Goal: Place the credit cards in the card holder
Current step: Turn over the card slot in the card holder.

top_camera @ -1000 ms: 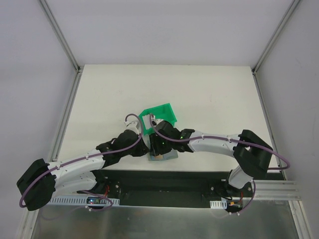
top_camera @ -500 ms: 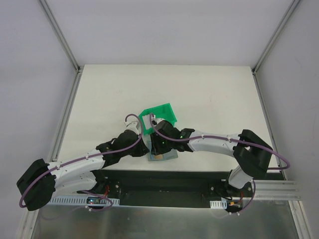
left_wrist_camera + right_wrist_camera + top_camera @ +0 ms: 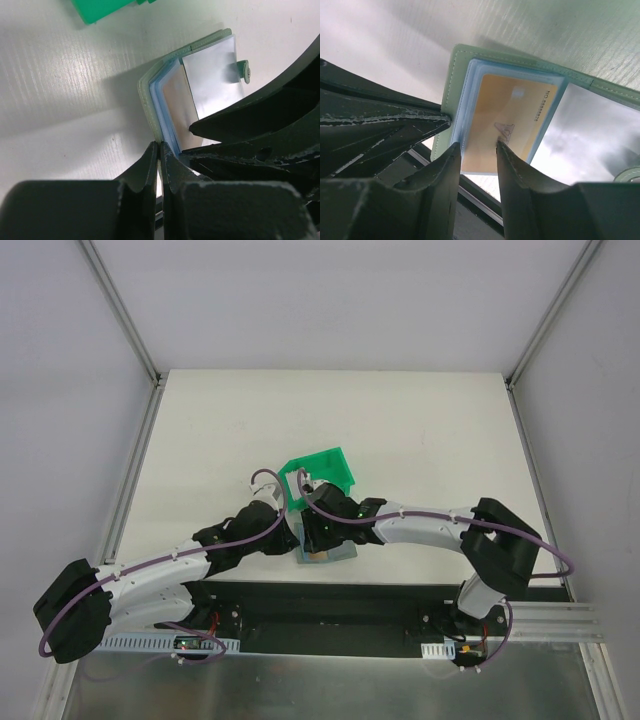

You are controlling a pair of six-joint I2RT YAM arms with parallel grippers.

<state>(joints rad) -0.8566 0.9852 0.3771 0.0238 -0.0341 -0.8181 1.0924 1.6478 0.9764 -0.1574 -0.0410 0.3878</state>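
Observation:
The card holder lies open at the table's near edge, a grey-green wallet with clear pockets and a shiny right leaf. A tan credit card sits inside its clear pocket. My left gripper is shut on the wallet's green edge, about midway along the left side. My right gripper stands open over the card. One of its fingertips touches the card's face, the other rests by the pocket's left edge. In the top view both grippers meet over the wallet.
A bright green plastic bin stands just behind the wallet, and its corner shows in the left wrist view. The table's dark front edge runs right under the wallet. The wallet's clasp sticks up from the right leaf.
My right gripper's jaws have closed in a little and its arm has shifted slightly left. The left gripper and the wallet stay where they were.

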